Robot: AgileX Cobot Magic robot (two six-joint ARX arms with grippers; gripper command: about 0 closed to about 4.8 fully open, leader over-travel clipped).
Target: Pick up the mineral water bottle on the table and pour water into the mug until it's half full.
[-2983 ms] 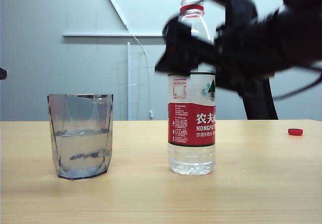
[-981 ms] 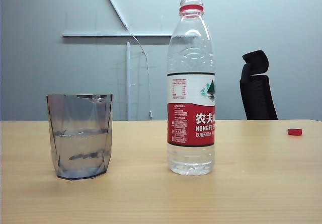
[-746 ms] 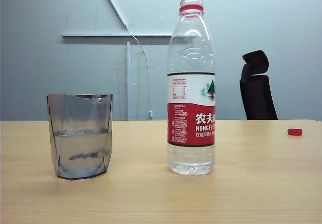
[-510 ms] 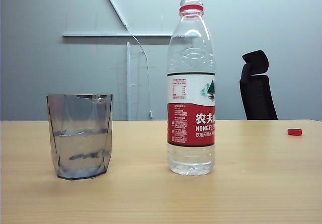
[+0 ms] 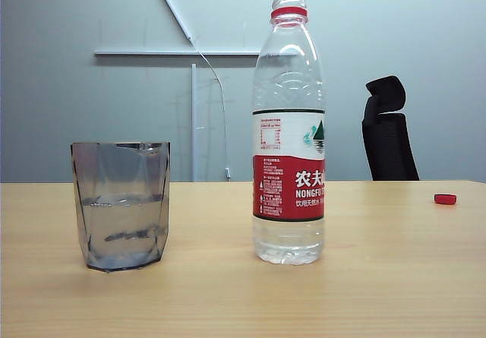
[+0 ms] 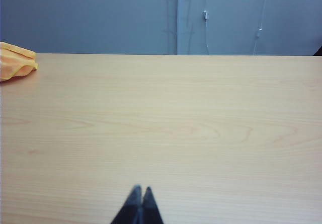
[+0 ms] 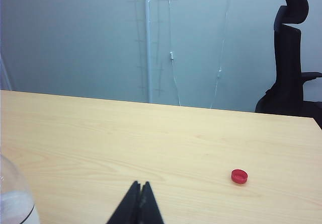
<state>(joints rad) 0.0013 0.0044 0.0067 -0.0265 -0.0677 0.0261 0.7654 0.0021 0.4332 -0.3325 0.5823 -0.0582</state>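
the table point(image 5: 395, 277) is a wide, flat, light wood-grain top, level and dry where visible. behind it runs a pale grey-blue wall point(image 5: 91, 110) with a white vertical conduit point(image 5: 194, 121) and thin hanging cables. a black office chair point(image 5: 387, 133) stands behind the far edge. an orange cloth point(image 6: 15, 62) lies at the far edge of the table in the left wrist view, well ahead of and off to one side of the left jaws.

the mineral water bottle point(image 5: 289, 133) stands upright on the table, long axis vertical, open neck pointing straight up, red neck ring at the top and no cap fitted. water point(image 5: 288, 243) fills only its lowest part, below the label. in the right wrist view only its shoulder point(image 7: 12, 196) shows, just beside the right jaws and level with them, not touching.

the mug point(image 5: 121, 205) stands upright with its mouth up, apart from the bottle, holding water to roughly half its height.

a red bottle cap point(image 7: 239, 176) lies flat on the table, ahead of the right jaws and to the side away from the bottle.

the left gripper point(image 6: 138, 199) sits low over bare table, tips pressed together, holding nothing. the right gripper point(image 7: 138, 194) is likewise closed tip to tip, empty. neither gripper appears in the exterior view.
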